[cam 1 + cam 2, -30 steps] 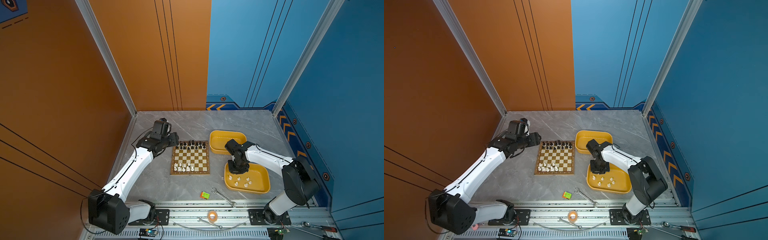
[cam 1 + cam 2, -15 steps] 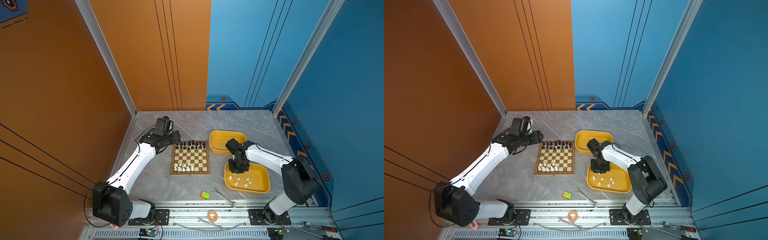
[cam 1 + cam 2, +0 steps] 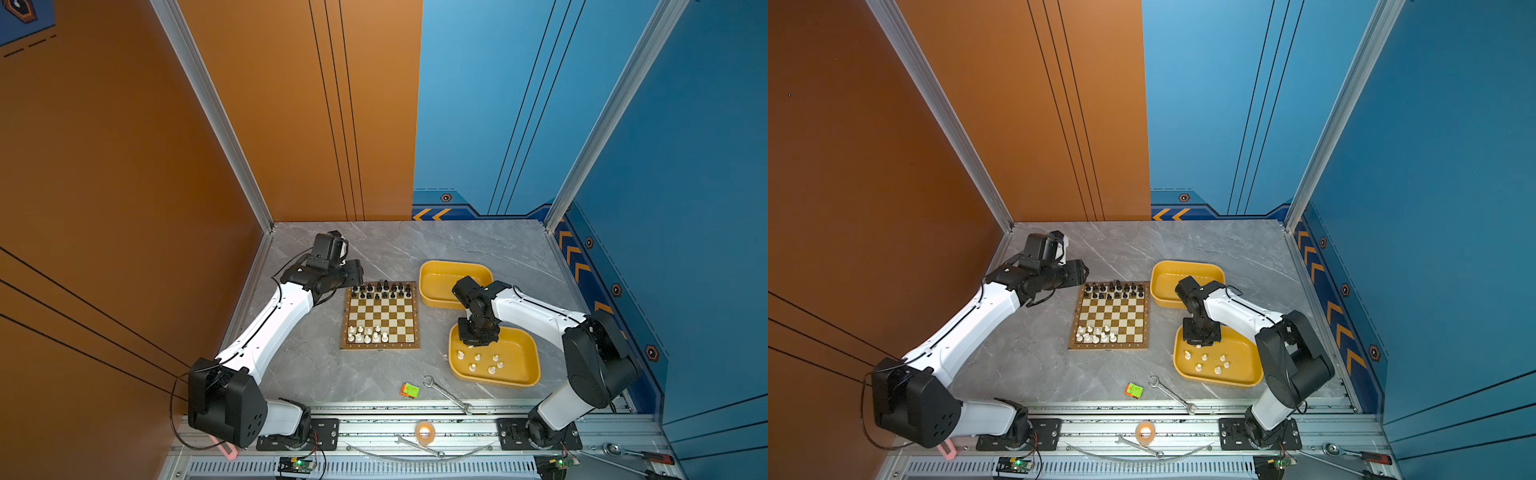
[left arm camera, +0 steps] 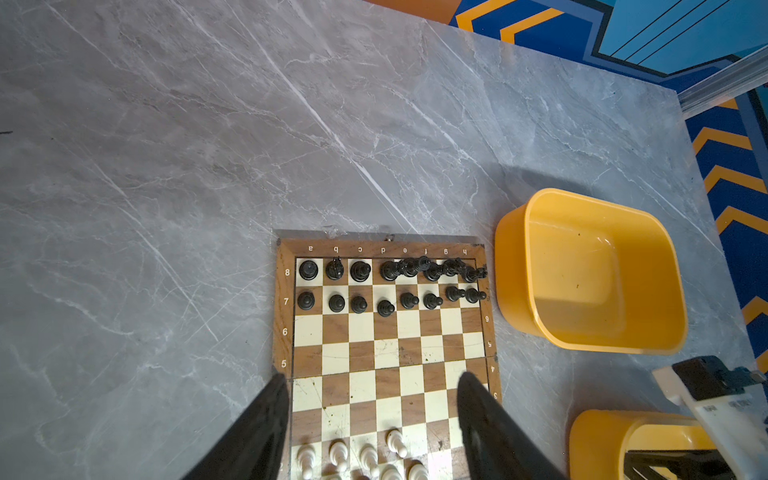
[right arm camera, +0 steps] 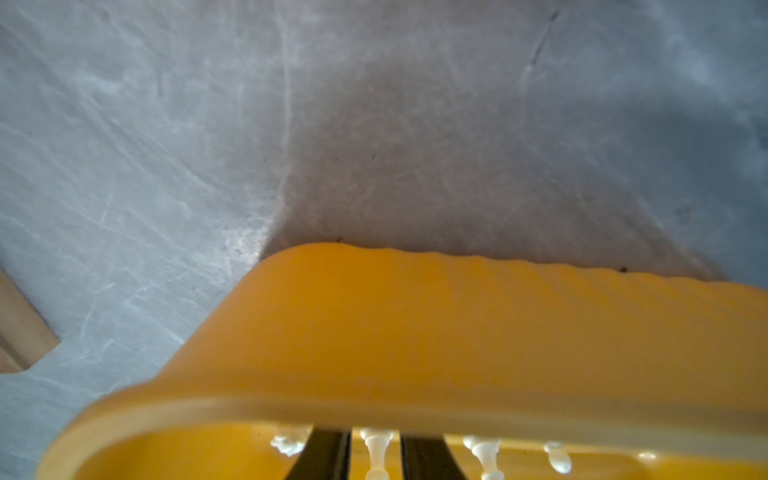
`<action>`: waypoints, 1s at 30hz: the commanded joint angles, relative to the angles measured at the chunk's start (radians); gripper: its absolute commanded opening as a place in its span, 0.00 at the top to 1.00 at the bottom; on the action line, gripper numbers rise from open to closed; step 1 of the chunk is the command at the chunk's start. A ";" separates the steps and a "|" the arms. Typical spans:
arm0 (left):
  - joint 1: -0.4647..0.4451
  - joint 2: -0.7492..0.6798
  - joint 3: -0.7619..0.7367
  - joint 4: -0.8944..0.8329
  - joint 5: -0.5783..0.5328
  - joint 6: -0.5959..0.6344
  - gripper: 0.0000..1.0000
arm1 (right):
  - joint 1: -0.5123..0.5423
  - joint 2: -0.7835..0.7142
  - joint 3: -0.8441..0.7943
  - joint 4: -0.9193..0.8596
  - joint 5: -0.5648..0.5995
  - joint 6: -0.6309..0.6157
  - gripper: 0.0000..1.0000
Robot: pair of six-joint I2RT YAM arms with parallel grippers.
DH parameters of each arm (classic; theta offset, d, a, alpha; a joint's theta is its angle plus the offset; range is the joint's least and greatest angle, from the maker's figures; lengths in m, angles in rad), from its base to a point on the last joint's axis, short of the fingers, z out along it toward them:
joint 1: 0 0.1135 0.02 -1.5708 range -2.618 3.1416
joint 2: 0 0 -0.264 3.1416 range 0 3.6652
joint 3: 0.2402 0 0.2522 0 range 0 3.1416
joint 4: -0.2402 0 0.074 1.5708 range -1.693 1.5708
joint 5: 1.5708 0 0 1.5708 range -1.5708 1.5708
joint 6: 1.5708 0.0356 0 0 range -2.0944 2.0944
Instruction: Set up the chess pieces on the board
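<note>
Cream piece (image 5: 376, 451) in tray (image 3: 524, 380), board's (image 3: 382, 318) 4 o'clock, may tip if my right gripper's (image 3: 477, 340) narrow, unproven pinch slips; left gripper (image 4: 372, 378) wide, empty.

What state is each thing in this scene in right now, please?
left gripper, open, empty.
right gripper, fingers flanking a white piece inside the near tray; grip unclear.
board, flat, partly set.
black pieces, standing on ranks 7 and 8.
placed white pieces, standing; near rows partly filled.
loose white pieces, waiting in the near tray.
far tray, empty.
</note>
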 commanded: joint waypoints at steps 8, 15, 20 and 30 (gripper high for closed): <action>0.001 0.018 0.046 -0.005 0.030 0.018 0.35 | -0.015 0.029 0.029 0.009 0.037 -0.016 0.78; 0.003 0.018 0.042 -0.004 0.028 0.018 0.35 | -0.017 0.040 0.029 0.018 0.035 -0.019 0.80; 0.003 0.015 0.040 -0.005 0.028 0.013 0.35 | -0.017 0.052 0.029 0.026 0.031 -0.024 0.85; 0.007 0.007 0.032 -0.006 0.023 0.022 0.35 | -0.015 0.022 0.055 -0.028 0.033 -0.032 0.92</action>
